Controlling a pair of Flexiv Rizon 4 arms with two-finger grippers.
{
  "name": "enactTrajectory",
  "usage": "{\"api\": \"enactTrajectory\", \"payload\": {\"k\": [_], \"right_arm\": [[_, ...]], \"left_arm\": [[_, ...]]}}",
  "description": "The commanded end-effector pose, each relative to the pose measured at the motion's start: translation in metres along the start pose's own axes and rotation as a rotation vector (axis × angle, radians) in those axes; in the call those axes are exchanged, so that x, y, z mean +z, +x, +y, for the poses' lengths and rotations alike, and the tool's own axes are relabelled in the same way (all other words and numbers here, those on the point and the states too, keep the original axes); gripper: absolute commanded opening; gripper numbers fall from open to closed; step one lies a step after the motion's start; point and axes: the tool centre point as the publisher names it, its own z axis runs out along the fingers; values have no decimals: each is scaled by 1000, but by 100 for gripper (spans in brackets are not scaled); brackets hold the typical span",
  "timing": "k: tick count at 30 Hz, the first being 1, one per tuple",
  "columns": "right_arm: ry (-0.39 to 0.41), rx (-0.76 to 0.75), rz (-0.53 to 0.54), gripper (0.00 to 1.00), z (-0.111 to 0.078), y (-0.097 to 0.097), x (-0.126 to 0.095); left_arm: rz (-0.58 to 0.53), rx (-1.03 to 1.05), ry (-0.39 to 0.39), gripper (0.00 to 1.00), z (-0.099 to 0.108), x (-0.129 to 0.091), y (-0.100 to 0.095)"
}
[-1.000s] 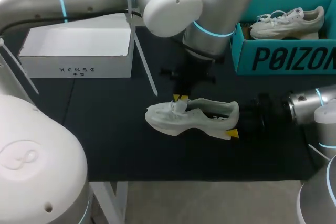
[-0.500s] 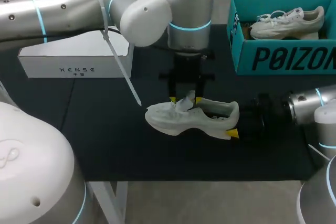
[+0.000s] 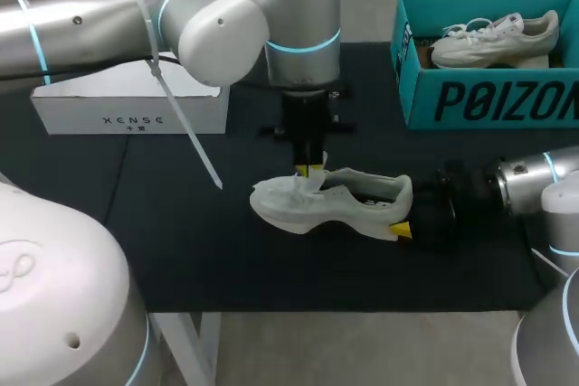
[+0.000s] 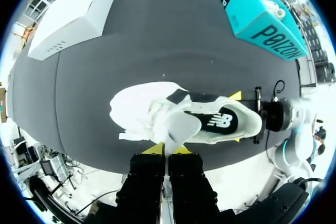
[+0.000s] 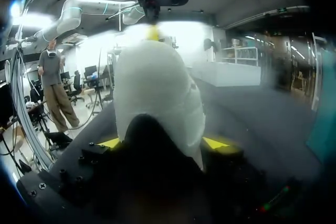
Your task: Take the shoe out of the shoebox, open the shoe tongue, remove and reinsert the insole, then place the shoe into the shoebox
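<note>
The left gripper (image 4: pixel 167 149) is closed, its yellow tips pinched together on the tongue (image 4: pixel 181 127) of the white shoe (image 3: pixel 330 201). The tongue is held up and away from the opening, evidently so that the insole beneath can be reached. The gripper is set above the shoe's 12 o'clock side, and its arm comes in from 9 o'clock.

The right gripper (image 5: pixel 163 142) is clamped on the shoe's heel, one tip against each side. This seems meant to steady the shoe while the tongue is pulled.

The shoe is lying on the dark table (image 3: pixel 181 241), toe toward 9 o'clock and heel toward 3 o'clock. The teal shoebox (image 3: pixel 488 101) is seen at 2 o'clock from it, with a second shoe (image 3: pixel 493 38) inside. A white box (image 3: pixel 131 101) is placed at 10 o'clock.
</note>
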Motion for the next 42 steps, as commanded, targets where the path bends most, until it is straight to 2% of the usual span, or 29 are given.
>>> {"api": "enactTrajectory", "payload": {"k": [1, 12, 19, 20, 21, 22, 27, 31, 34, 36, 42], "right_arm": [[2, 0, -1, 0, -3, 0, 5], [2, 0, -1, 0, -3, 0, 5], [2, 0, -1, 0, -3, 0, 5], [2, 0, -1, 0, -3, 0, 5], [2, 0, -1, 0, -3, 0, 5], [2, 0, -1, 0, -3, 0, 5], [2, 0, -1, 0, -3, 0, 5], [2, 0, -1, 0, -3, 0, 5], [2, 0, -1, 0, -3, 0, 5], [2, 0, -1, 0, -3, 0, 5], [2, 0, -1, 0, -3, 0, 5]], "left_arm": [[28, -22, -1, 0, 7, 2, -21], [86, -78, -49, 0, 6, 25, -46], [116, -68, -53, 0, -1, 21, -43], [116, -58, -44, 29, -2, 19, -40], [117, -47, -39, 44, -3, 16, -37], [116, -38, -34, 100, -4, 12, -34], [130, 34, 31, 100, -12, -13, -20], [146, 212, 73, 100, -25, -43, -7], [56, 504, 76, 100, -32, -69, 7], [-60, 870, 28, 100, -26, -81, 19], [-60, 870, 28, 100, -26, -81, 19]]}}
